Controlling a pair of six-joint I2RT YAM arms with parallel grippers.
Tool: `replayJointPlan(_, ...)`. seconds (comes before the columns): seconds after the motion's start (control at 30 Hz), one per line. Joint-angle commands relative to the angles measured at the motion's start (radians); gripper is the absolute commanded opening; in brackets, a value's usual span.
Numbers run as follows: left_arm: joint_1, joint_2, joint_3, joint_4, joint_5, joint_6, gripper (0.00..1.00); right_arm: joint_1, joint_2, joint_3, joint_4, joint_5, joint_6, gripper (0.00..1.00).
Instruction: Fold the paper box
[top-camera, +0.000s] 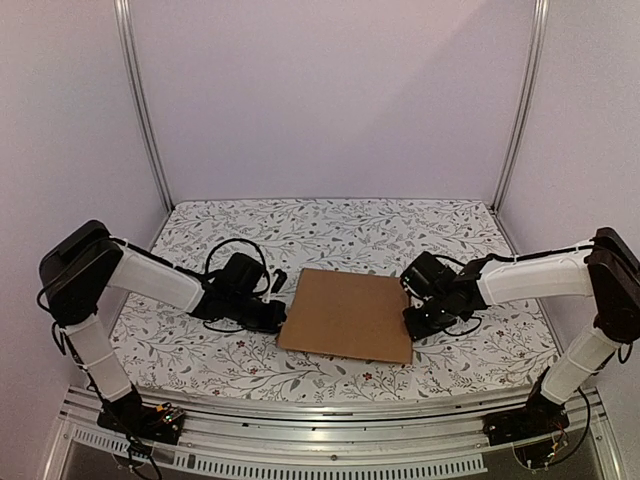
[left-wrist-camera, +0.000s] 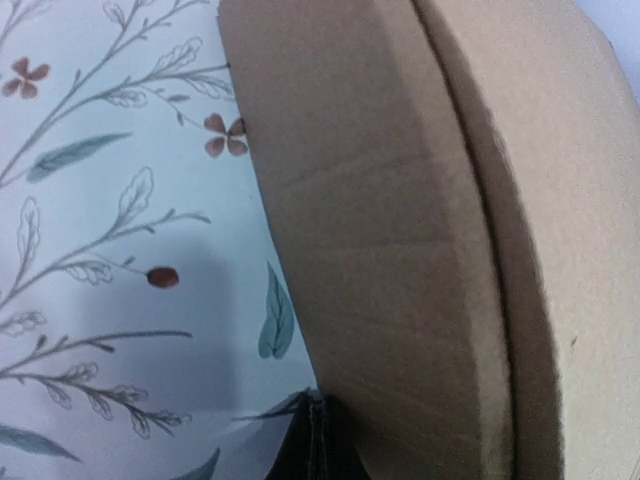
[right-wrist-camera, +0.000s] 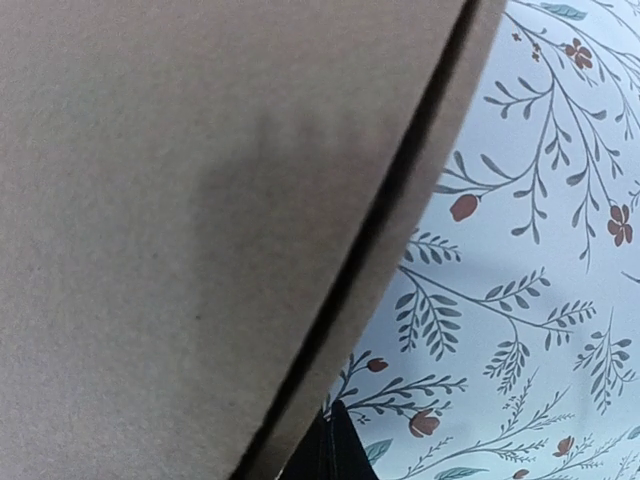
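Note:
The paper box (top-camera: 348, 315) lies flat and folded shut in the middle of the table, a plain brown cardboard rectangle. My left gripper (top-camera: 277, 318) is shut, its tip against the box's left side wall (left-wrist-camera: 400, 250). In the left wrist view the closed fingertips (left-wrist-camera: 316, 430) sit at the base of that wall, the lid's edge showing above it. My right gripper (top-camera: 411, 324) is shut too, tip at the box's right edge. In the right wrist view its closed fingertips (right-wrist-camera: 330, 440) rest beside the box's side (right-wrist-camera: 200, 220), where a dark seam runs under the lid.
A floral tablecloth (top-camera: 330, 235) covers the table. Metal frame posts (top-camera: 145, 110) stand at the back corners, with pale walls behind. A slotted metal rail (top-camera: 330, 440) runs along the near edge between the arm bases.

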Motion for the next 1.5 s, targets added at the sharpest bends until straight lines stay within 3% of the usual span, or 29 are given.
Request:
replayJointPlan(0.0, -0.070, -0.065, -0.077, 0.013, -0.064, -0.066, 0.00, -0.044, -0.010, 0.038, -0.034, 0.022, -0.042, 0.00)
replayJointPlan(0.17, -0.085, -0.150, -0.085, -0.134, -0.184, -0.069, 0.00, -0.074, -0.084, 0.078, -0.152, 0.141, -0.035, 0.06)
replayJointPlan(0.37, -0.072, -0.237, -0.074, -0.243, -0.326, -0.047, 0.10, -0.074, -0.205, 0.137, -0.181, 0.108, -0.048, 0.20)
replayJointPlan(0.6, -0.024, -0.319, -0.080, -0.225, -0.311, -0.035, 0.28, -0.074, -0.235, 0.115, -0.048, -0.074, 0.005, 0.42)
replayJointPlan(0.77, -0.009, -0.401, -0.116, -0.177, -0.279, -0.044, 0.41, -0.074, -0.212, 0.055, 0.048, -0.106, 0.061, 0.54)
replayJointPlan(1.03, 0.068, -0.489, -0.220, 0.023, -0.136, -0.109, 0.74, -0.098, -0.156, -0.066, 0.223, -0.151, 0.151, 0.53)
replayJointPlan(1.2, 0.109, -0.474, -0.292, 0.189, -0.022, -0.153, 0.99, -0.124, -0.133, -0.150, 0.307, -0.167, 0.197, 0.47)
replayJointPlan(1.47, 0.131, -0.327, -0.302, 0.369, 0.090, -0.215, 1.00, -0.143, -0.135, -0.275, 0.425, -0.221, 0.259, 0.32)
